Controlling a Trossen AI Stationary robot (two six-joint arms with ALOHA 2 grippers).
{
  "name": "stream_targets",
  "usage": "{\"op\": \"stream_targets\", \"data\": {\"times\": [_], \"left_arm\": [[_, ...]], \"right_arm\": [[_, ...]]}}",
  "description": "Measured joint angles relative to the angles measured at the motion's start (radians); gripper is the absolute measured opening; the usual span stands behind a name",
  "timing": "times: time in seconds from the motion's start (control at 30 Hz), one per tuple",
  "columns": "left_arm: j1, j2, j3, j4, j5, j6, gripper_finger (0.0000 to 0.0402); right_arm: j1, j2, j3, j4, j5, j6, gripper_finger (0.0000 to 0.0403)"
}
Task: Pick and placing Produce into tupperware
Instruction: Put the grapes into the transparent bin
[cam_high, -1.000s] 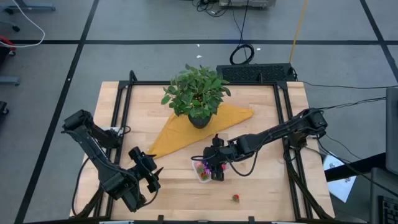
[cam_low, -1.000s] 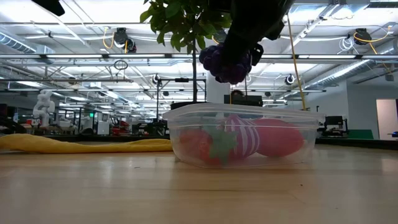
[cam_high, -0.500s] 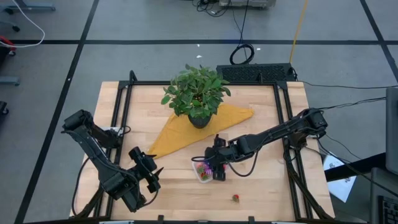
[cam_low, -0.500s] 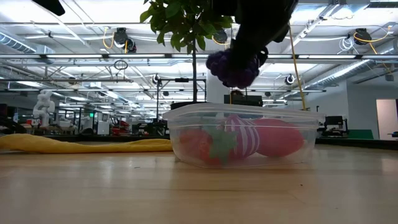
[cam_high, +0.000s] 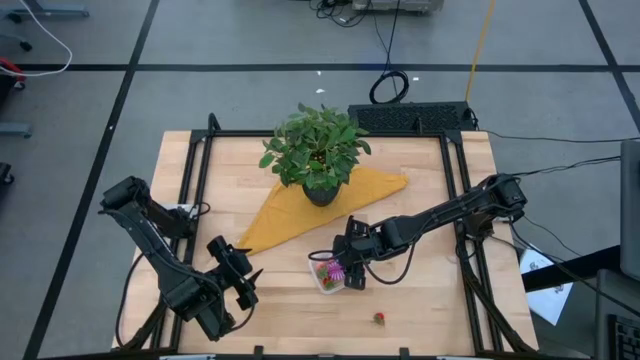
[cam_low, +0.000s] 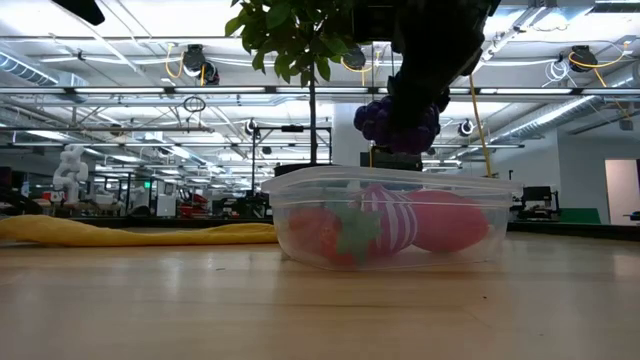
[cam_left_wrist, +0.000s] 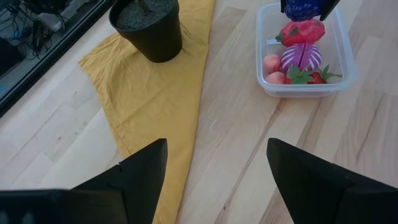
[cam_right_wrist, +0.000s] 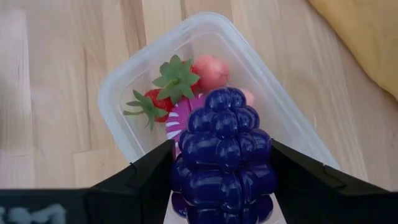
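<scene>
Above the clear container (cam_low: 388, 217), the right gripper (cam_high: 347, 266) hangs with its fingers closed on a knobbly purple grape bunch (cam_right_wrist: 223, 150), which sits clear of the rim and over the container's right half in the low view. The tub lies directly below the bunch; its long axis appears to run diagonally on the table, so I judge the coming move to be a short straight drop and release. Inside already lie a strawberry (cam_right_wrist: 163, 93), a pink-and-white striped piece (cam_left_wrist: 301, 57) and pink round fruits (cam_left_wrist: 272, 63). One small red fruit (cam_high: 379, 318) lies alone on the wooden table (cam_high: 430, 200), nearer the right arm. The left gripper (cam_high: 243, 276) waits open, well apart. A potted plant (cam_high: 316, 150) stands on a yellow cloth (cam_high: 290, 215) behind.
</scene>
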Motion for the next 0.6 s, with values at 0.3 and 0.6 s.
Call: {"op": "stream_targets", "data": {"times": [0.3, 0.6], "left_arm": [[0.000, 0.000, 0.000, 0.000, -0.001, 0.000, 0.0278], [0.000, 0.000, 0.000, 0.000, -0.001, -0.001, 0.0278]], "right_arm": [[0.000, 0.000, 0.000, -0.001, 0.000, 0.015, 0.0227], [-0.002, 0.000, 0.000, -0.001, -0.001, 0.023, 0.0227]]}}
